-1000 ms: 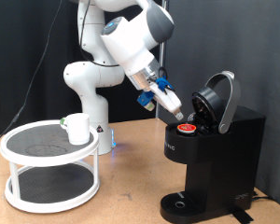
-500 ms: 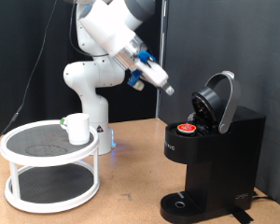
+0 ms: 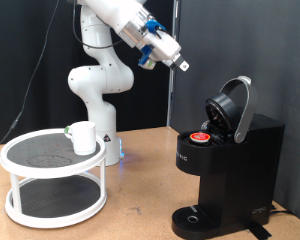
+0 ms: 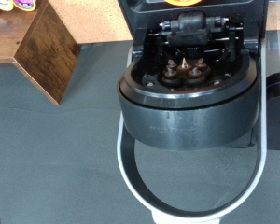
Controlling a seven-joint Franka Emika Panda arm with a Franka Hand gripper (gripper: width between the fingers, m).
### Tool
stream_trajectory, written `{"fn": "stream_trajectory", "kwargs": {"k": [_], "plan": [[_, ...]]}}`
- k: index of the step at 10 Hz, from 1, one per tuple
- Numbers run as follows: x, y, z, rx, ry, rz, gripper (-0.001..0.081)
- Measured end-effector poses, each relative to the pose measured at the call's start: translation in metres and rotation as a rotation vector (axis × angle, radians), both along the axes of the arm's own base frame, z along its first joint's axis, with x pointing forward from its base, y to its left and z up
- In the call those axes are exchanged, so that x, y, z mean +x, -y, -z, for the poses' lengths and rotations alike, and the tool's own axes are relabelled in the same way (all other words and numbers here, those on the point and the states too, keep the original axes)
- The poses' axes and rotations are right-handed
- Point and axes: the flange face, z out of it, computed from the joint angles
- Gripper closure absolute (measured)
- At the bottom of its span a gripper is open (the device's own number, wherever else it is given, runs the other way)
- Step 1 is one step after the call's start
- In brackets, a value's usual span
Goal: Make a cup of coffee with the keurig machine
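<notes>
The black keurig machine (image 3: 230, 155) stands at the exterior view's right with its rounded lid (image 3: 236, 105) hinged up. A small pod with a red top (image 3: 199, 137) sits in the machine's open chamber. The white cup (image 3: 83, 137) stands on the top tier of a round white rack at the exterior view's left. My gripper (image 3: 180, 65) is raised high in the air, up and to the left of the lid, touching nothing. The wrist view looks down on the open lid's underside (image 4: 189, 79) with its silver rim (image 4: 191, 191); no fingers show there.
The two-tier round white rack (image 3: 50, 190) takes up the table's left part in the exterior view. The arm's white base (image 3: 95, 95) stands behind it. A wooden tabletop (image 3: 140, 185) lies between rack and machine. A black curtain hangs behind.
The gripper has risen from just beside the pod and open lid to high above the machine, drawing back up and to the exterior view's left. The pod, cup and lid have not moved.
</notes>
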Motion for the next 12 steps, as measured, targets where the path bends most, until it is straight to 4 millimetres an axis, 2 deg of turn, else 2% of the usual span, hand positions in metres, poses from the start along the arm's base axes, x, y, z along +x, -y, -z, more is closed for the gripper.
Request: {"fn": "stream_trajectory", "kwargs": {"k": [2, 3, 8, 11, 12], "plan": [[0.001, -0.002, 0.000, 0.015, 0.003, 0.006, 0.0072], [0.004, -0.010, -0.003, 0.036, 0.012, 0.010, 0.0072], [0.024, -0.077, -0.027, 0.064, -0.023, 0.014, 0.0072], [0.028, -0.087, -0.026, 0.064, -0.017, 0.006, 0.0072], [0.026, -0.099, -0.026, 0.070, -0.012, -0.025, 0.0072]]}}
